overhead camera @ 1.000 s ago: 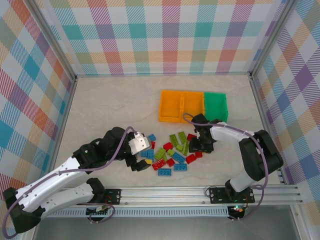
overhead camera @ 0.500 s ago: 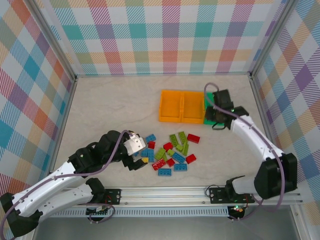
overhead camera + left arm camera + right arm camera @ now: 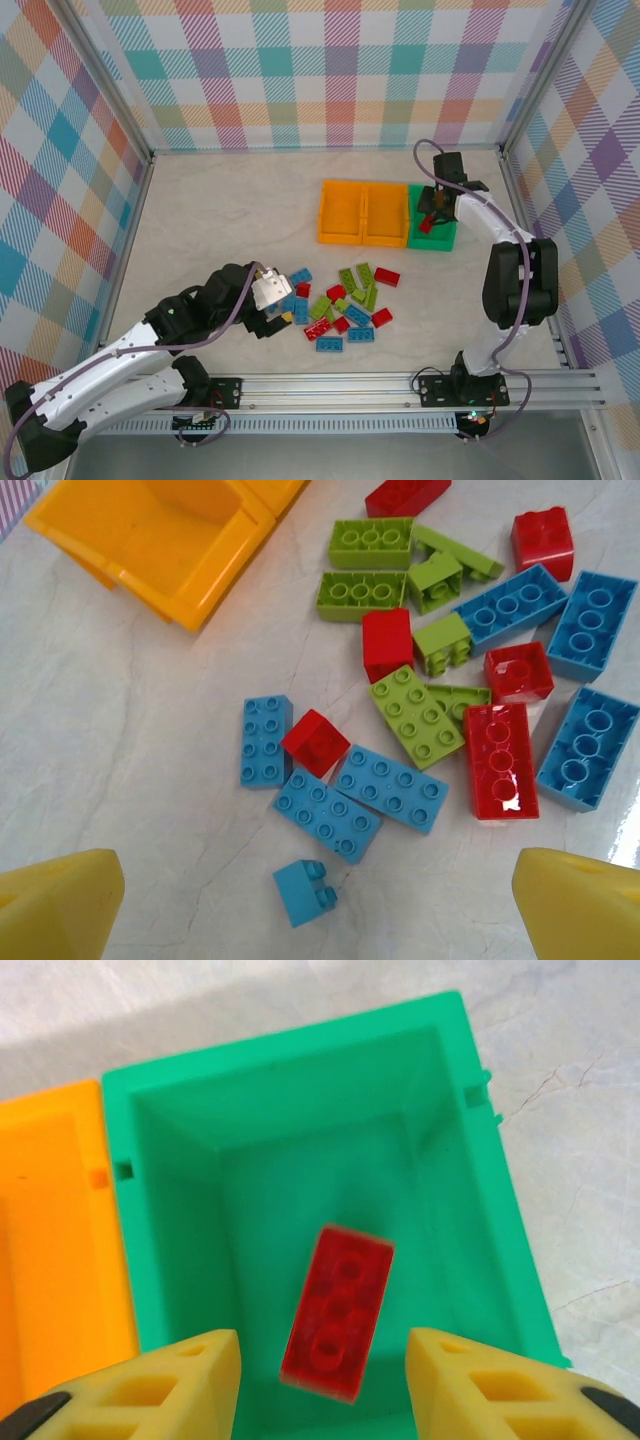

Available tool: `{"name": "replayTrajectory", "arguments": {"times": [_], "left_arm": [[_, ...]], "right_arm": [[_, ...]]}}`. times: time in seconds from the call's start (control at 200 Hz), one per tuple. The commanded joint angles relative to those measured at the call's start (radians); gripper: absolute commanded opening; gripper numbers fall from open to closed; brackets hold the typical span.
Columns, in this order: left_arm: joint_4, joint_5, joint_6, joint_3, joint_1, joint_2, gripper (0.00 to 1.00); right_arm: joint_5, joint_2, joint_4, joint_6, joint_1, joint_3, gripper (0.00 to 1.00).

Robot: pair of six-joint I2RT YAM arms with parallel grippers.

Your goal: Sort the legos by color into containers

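Note:
My right gripper (image 3: 432,212) (image 3: 322,1358) hangs open over the green bin (image 3: 446,239) (image 3: 180,1220). A red two-stud-wide brick (image 3: 337,1312) (image 3: 427,224) sits blurred between the fingers, touching neither, inside the bin's opening. The rest of the legos (image 3: 340,300) lie in a loose pile of blue, lime green and red on the table. My left gripper (image 3: 277,312) (image 3: 320,912) is open well above the pile's left edge, with a small blue brick (image 3: 307,892) lying tipped on its side between its yellow fingertips (image 3: 60,905). Two orange bins (image 3: 340,212) (image 3: 386,214) stand left of the green one.
The three bins stand in a row touching each other, behind the pile. One orange bin's corner (image 3: 170,540) appears at the top left of the left wrist view. Bare marbled table (image 3: 220,220) lies left of the bins. Metal frame posts edge both sides.
My right arm lifted the red brick from the pile, swung back over the green bin and opened; the brick is now loose. The left gripper shifted slightly at the pile's left edge.

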Motion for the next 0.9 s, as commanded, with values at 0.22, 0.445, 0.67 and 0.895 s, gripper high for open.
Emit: {"name": "replayTrajectory", "arguments": {"times": [0.22,0.445,0.67,0.895], "left_arm": [[0.028,-0.307,-0.352,0.117,-0.011,0.036,1.0],[-0.238,-0.461,-1.012,0.213,0.017,0.129,1.0],[-0.192,-0.225,-1.357,-0.004,0.115,0.112,0.97],[-0.022,-0.087,-1.552,-0.104,0.16,0.225,0.98]], "right_arm": [[-0.357,-0.29,-0.094,0.05,0.023,-0.016,0.57],[-0.568,-0.456,-0.109,0.103,0.357,-0.173,0.77],[-0.65,-0.43,-0.108,0.143,0.563,-0.234,0.84],[-0.617,-0.369,-0.137,0.124,0.622,-0.196,0.94]]}}
